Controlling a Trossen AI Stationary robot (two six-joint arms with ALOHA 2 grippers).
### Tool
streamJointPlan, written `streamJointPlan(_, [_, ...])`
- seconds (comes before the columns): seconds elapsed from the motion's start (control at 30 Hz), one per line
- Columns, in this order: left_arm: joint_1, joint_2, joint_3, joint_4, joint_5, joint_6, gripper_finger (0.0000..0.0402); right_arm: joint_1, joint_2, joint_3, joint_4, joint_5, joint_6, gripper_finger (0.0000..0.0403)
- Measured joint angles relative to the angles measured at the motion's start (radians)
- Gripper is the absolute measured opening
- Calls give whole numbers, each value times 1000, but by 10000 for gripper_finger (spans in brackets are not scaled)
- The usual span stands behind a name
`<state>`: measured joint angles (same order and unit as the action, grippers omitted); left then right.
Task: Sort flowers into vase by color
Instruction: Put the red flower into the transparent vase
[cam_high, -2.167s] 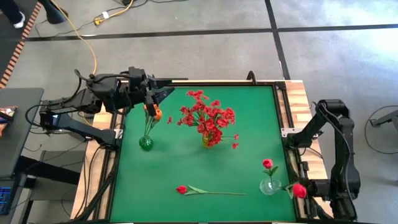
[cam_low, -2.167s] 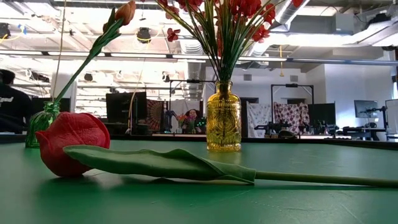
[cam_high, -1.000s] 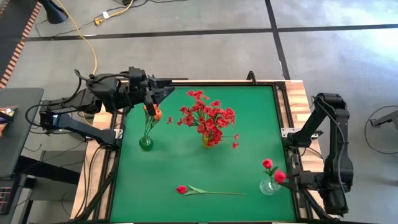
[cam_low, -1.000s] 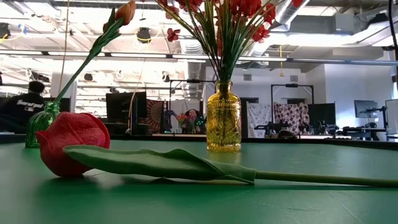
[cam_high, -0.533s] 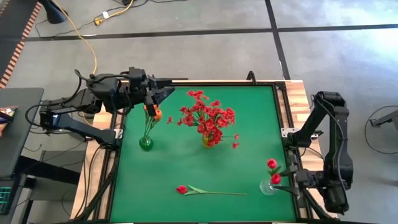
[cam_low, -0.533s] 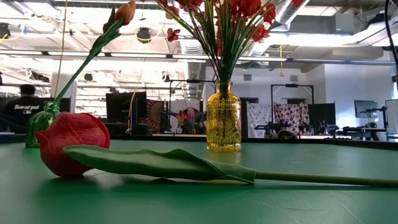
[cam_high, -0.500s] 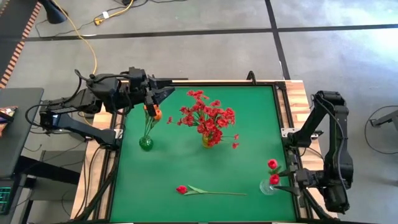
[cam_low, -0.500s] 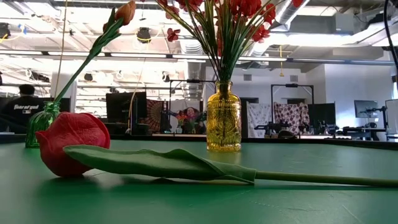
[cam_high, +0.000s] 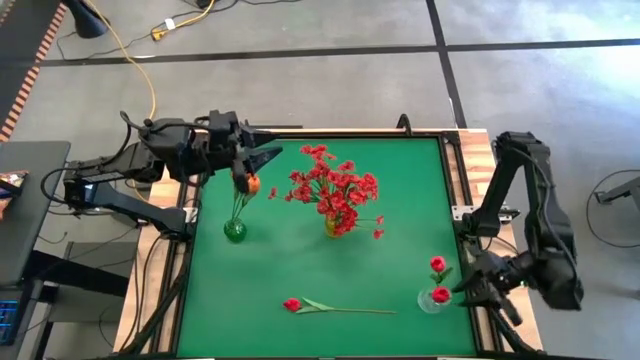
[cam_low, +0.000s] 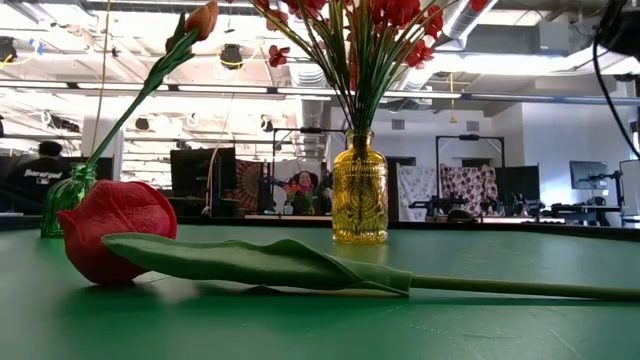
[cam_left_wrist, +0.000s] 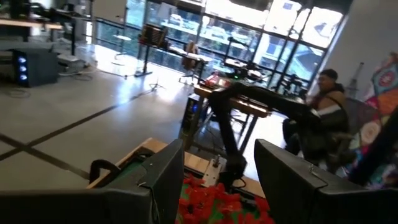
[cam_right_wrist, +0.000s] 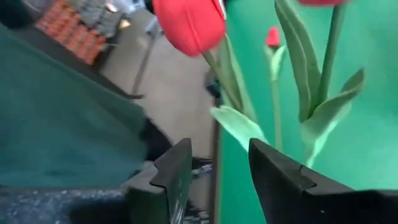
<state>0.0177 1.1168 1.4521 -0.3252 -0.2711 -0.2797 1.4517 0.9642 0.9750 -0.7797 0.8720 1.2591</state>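
A: What's the risk w/ the right gripper (cam_high: 468, 290)?

B: It sits at the counter's (cam_high: 400, 180) near right edge, just beside the clear vase (cam_high: 430, 301). Jaws are released and wide apart, gripping nothing. In the wrist view, stems and leaves stand right in front of them. If you pull back on a slant, a finger could snag a leaf and tip the vase, which looks light and top-heavy. You could also drag a red tulip (cam_high: 441, 295) out again. Back off straight, pls.

A: And the left?

B: The left gripper (cam_high: 265, 157) hangs at the far left corner, above the orange tulip (cam_high: 252, 184). Its jaws are spread too, w/ nothing between. That tulip leans hard out of the green vase (cam_high: 235, 230), so a low pass could knock it over.

A: What's left to sort?

B: I'd say one loose tulip (cam_high: 292, 304). It lies flat near the front edge, bud to the left, stem running right toward the clear vase. The bud is red-pink, matte and plump, w/ one long leaf folded along a thin green stem. The stem hugs the counter, so your jaws may scrape the cloth or pinch only the leaf, and then the flower swings or slips.

A: Middle of the counter?

B: The yellow vase (cam_high: 331, 229) holds the red blossoms (cam_high: 335, 188). They spread wide, so carry the tulip around them, not through.
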Motion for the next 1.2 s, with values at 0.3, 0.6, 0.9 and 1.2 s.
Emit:
streamJointPlan(0.3, [-46, 14, 0, 3, 162, 98, 183, 0, -167, 1, 77, -44, 46, 179])
streamJointPlan(0.6, [-225, 55, -1, 1, 213, 246, 183, -34, -271, 1, 106, -32, 50, 179])
streamJointPlan(0.9, [-425, 136, -1, -12, 206, 277, 183, -123, -312, 1, 134, -32, 50, 179])
streamJointPlan(1.2, [-492, 269, -1, -130, 145, 166, 183, -165, -324, 1, 129, -32, 18, 179])
